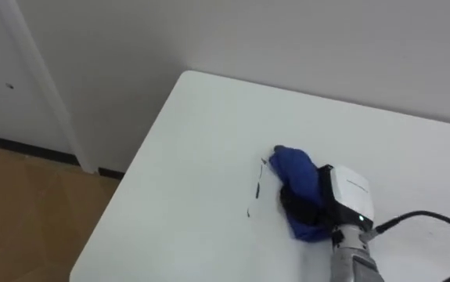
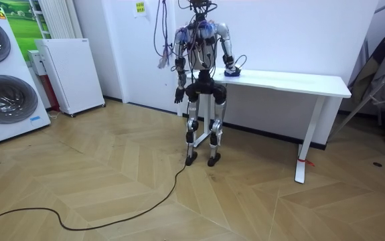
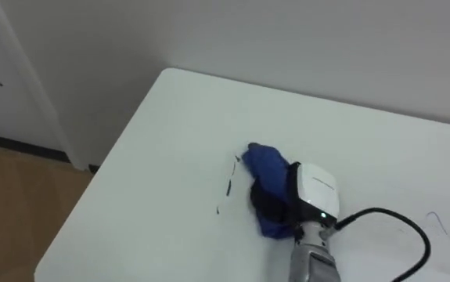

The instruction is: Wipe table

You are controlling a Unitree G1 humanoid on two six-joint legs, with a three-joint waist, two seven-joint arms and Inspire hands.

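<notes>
The white table point(image 1: 209, 117) stands against the wall; the robot stands at its end on the room view's left, with the left hand point(image 2: 177, 96) hanging idle at its side. The blue cloth point(image 1: 295, 168) lies bunched on the tabletop near that end with the right hand point(image 1: 318, 202) clasping it. The step in hand is judged to be the wiping stroke: thin black marks point(image 1: 256, 192) lie just left of the cloth, so the next move calls for downward pressure and 1 firm sweep leftward across them.
</notes>
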